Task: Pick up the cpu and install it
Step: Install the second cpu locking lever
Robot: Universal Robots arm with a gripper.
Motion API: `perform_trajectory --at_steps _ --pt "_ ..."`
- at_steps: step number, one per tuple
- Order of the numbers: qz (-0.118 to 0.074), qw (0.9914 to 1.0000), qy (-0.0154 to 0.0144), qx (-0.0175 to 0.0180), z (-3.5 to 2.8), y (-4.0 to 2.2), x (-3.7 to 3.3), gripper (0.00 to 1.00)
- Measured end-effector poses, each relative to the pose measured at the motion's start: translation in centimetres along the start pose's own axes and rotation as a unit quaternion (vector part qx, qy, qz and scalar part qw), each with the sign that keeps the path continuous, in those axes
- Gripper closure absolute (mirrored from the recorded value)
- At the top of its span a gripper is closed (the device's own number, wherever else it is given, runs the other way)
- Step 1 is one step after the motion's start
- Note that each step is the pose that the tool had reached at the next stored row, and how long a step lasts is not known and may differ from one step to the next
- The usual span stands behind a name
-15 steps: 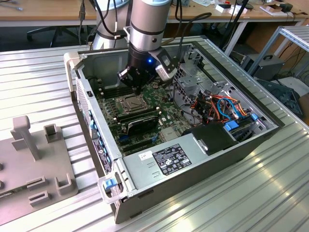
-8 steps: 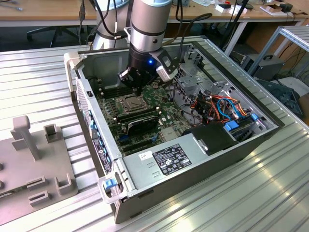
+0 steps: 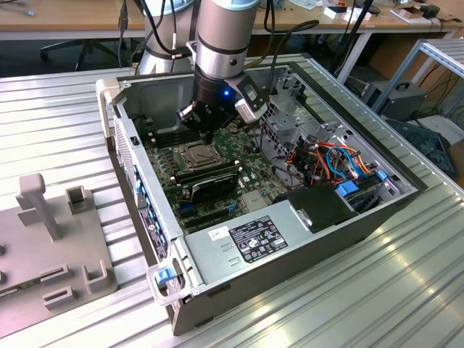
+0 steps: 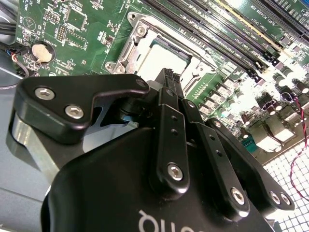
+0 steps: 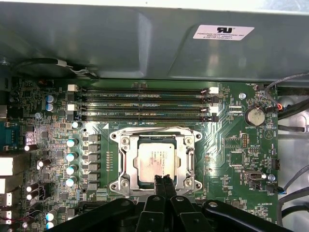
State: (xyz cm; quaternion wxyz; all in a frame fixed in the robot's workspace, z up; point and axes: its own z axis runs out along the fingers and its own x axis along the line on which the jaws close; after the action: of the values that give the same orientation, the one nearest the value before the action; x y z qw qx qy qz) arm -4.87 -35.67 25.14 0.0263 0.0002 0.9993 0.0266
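The cpu [image 5: 153,162], a flat silver-grey square, lies in the open socket [image 5: 123,164] on the green motherboard. It shows in both wrist views, in the second as a pale square [image 4: 161,59]. My gripper [image 5: 162,180] hangs just over the cpu's near edge, its two black fingertips pressed together with nothing between them. In the second wrist view the shut gripper [image 4: 170,76] covers part of the chip. In the exterior view the gripper [image 3: 210,136] reaches down into the open computer case [image 3: 290,243], right above the socket [image 3: 197,153].
Several memory slots [image 5: 145,104] run beside the socket and a coin battery [image 5: 254,116] sits at the board's edge. A black graphics card [image 3: 212,187], a power supply [image 3: 254,239] and coloured cables [image 3: 333,159] crowd the case. A grey fixture [image 3: 51,239] stands on the table at the exterior view's left.
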Motion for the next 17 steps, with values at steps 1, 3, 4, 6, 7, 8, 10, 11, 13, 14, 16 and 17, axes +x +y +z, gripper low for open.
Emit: perform_trajectory --at_steps 1,3,4,6,7,8,10,11,13,14,16,17 --pt "0.000 1.00000 0.0000 0.0000 0.00 0.00 0.00 0.89" --pt "0.000 1.00000 0.0000 0.0000 0.00 -0.02 0.00 0.89" --pt "0.000 1.00000 0.0000 0.0000 -0.01 -0.07 0.00 0.89" --pt "0.000 1.00000 0.0000 0.0000 -0.01 -0.20 0.00 0.89" --pt "0.000 1.00000 0.0000 0.0000 -0.02 -0.29 0.00 0.89" --pt "0.000 1.00000 0.0000 0.0000 -0.02 -0.39 0.00 0.89" --pt "0.000 1.00000 0.0000 0.0000 -0.04 -0.65 0.00 0.89" --pt "0.000 1.00000 0.0000 -0.0001 -0.04 -0.77 0.00 0.89" --pt "0.000 1.00000 0.0000 0.0000 -0.06 -1.13 0.00 0.89" --pt "0.000 1.00000 0.0000 0.0000 -0.07 -1.24 0.00 0.89" --pt "0.000 1.00000 0.0000 0.0000 -0.08 -1.49 0.00 0.89" --pt "0.000 1.00000 0.0000 0.0000 -0.09 -1.65 0.00 0.89"
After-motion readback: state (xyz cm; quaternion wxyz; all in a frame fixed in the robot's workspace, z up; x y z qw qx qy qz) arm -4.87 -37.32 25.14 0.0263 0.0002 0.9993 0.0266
